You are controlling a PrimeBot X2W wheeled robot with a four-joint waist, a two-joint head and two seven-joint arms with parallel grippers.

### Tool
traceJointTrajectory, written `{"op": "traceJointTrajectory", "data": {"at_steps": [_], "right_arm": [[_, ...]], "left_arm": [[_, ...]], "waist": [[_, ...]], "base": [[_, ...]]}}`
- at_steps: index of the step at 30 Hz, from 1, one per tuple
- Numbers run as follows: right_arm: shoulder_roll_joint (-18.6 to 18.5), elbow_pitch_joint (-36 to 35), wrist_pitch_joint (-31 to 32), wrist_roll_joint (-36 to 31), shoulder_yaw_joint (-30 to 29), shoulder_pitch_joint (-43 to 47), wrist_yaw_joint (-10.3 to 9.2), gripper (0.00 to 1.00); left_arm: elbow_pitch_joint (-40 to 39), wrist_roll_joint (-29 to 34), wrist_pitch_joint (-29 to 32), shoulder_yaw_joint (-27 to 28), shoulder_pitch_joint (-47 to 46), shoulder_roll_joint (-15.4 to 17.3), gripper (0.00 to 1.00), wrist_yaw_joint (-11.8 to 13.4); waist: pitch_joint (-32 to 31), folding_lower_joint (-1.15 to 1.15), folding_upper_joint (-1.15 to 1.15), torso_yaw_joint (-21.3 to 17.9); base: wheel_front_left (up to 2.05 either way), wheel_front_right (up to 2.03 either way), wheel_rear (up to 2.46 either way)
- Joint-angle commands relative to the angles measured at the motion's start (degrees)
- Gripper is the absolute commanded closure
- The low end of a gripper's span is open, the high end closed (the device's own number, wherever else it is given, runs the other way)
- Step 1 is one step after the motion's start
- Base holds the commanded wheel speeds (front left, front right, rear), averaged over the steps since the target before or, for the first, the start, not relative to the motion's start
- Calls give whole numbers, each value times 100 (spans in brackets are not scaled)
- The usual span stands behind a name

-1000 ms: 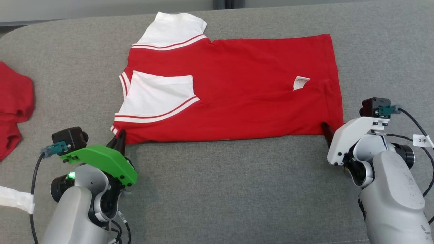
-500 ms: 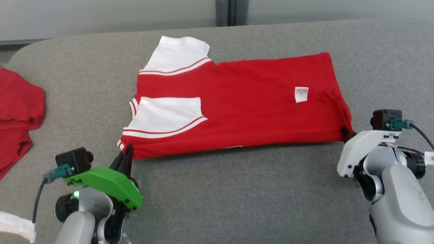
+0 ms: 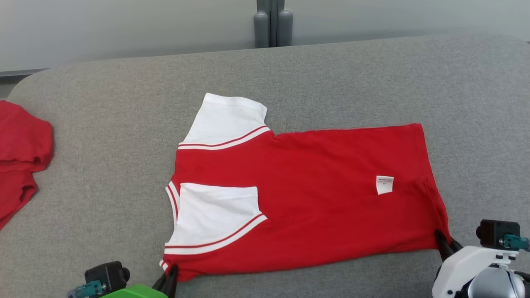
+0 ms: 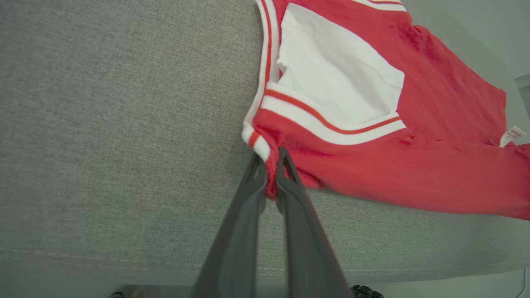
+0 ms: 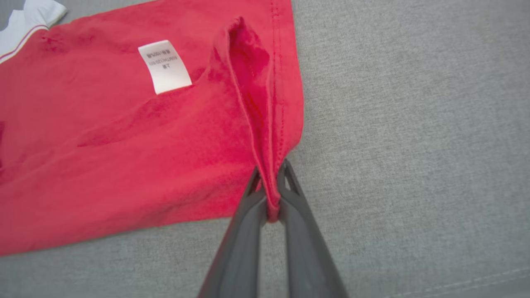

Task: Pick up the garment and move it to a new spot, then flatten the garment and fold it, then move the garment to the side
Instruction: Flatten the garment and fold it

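Garment: the red garment (image 3: 314,198) is lying flat with one white sleeve turned in, and it is sliding from the counter's middle toward the near edge.
Right fingers: the right fingers (image 5: 288,192) were spread a second ago and are now pinching the near hem corner.
Left fingers: the left fingers (image 4: 258,178) are still pinching the near collar-end corner.
Meaning: with both near corners gripped, a smoothing drag is probably getting under way.
Counter: the grey counter (image 3: 103,124) is carrying another red cloth (image 3: 20,153), which is staying at the left edge.

Left claw (image 3: 171,272) cut by bottom edge — label (image 5: 165,66) print unreadably small.
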Motion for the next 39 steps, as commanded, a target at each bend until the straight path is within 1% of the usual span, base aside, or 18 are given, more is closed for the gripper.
{"op": "traceJointTrajectory", "data": {"at_steps": [1, 2, 5, 7, 9, 12, 14, 16, 19, 22, 25, 29, 31, 33, 36, 39], "right_arm": [[-8, -84, 36, 9, -59, 130, -11, 76], [5, -139, 40, -61, -69, 228, -11, 0], [24, -251, 66, 67, -63, 340, -9, 0], [21, -318, 23, 126, -90, 357, -9, 0], [22, -394, -10, 142, -127, 335, -9, 0], [25, -527, -20, 85, -186, 196, -9, 0], [24, -647, -14, 37, -201, 63, -9, 0], [25, -738, 46, -28, -224, -100, -9, 0], [26, -840, 116, -174, -219, -466, -9, 0], [29, -825, 190, -227, 7, -885, -9, 0], [20, -651, 217, -171, 261, -1423, -10, 0], [24, -329, 105, -42, 591, -2169, -9, 0], [24, -142, 7, -8, 739, -2500, -9, 0], [28, 26, -102, 41, 903, -2794, -9, 0], [25, 257, -282, 113, 1042, -3157, -9, 0], [31, 491, -479, 194, 1123, -3388, -9, 0]], "left_arm": [[-23, -114, 44, 12, 95, -59, 60, 20], [-8, -145, 60, 32, 105, -59, 0, 29], [25, -130, 47, 99, 73, -7, 0, 83], [28, -40, 47, 149, 23, 113, 0, 120], [-14, 86, 109, 195, -95, 285, 0, 137], [-108, 244, 207, 263, -451, 603, 0, 70], [-153, 369, 334, 263, -823, 821, 0, -39], [-137, 499, 526, 209, -1422, 1039, 0, -189], [76, 589, 932, 37, -2510, 1208, 0, -436], [436, 673, 1322, -148, -3607, 1274, 0, -695], [986, 751, 1681, -325, -4674, 1271, 0, -951], [1720, 853, 2047, -430, -5767, 1279, 0, -1087], [2060, 855, 2186, -457, -6147, 1278, 0, -1150], [2356, 878, 2321, -488, -6440, 1366, 0, -1242], [2735, 915, 2548, -517, -6695, 1525, 0, -1328], [2945, 772, 2754, -464, -6799, 1619, 0, -1387]], "waist": [[8, 0, 0, -7], [13, 0, 0, -14], [43, 0, 0, -57], [69, 0, 0, -100], [100, 0, 0, -144], [155, 0, 0, -184], [199, 0, 0, -214], [278, 0, 0, -242], [447, 0, 0, -282], [693, 0, 0, -430], [998, 0, 0, -690], [1449, 0, 0, -1087], [1673, 0, 0, -1284], [1886, 0, 0, -1474], [2108, 0, 0, -1717], [2246, 0, 0, -1891]], "base": [[0, 0, 0], [0, 0, 0], [0, 0, 0], [0, 0, 0], [0, 0, 0], [0, 0, 0], [0, 0, 0], [0, 0, 0], [0, 0, 0], [0, 0, 0], [0, 0, 0], [0, 0, 0], [0, 0, 0], [0, 0, 0], [0, 0, 0], [0, 0, 0]]}}
